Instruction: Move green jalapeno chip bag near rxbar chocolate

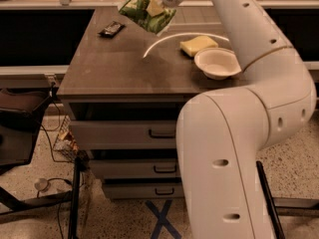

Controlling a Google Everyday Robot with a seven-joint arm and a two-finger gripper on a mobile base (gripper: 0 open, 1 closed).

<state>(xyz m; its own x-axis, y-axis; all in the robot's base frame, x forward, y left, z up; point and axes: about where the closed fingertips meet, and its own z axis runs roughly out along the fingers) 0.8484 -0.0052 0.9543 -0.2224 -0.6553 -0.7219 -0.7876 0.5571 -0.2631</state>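
The green jalapeno chip bag [145,12] is a wrinkly green and white foil bag, held tilted in the air above the far part of the table. My gripper [156,7] is shut on it near its upper right part, at the end of the white arm [259,49] that reaches in from the right. The rxbar chocolate [111,29] is a small flat black bar lying on the table's far left, a little left of and below the bag.
A yellow sponge [198,45] and a white bowl [217,62] sit on the right of the brown table [119,68]. Drawers [124,132] face me below. A counter edge [75,5] runs behind. Cables and a stand lie on the floor at left.
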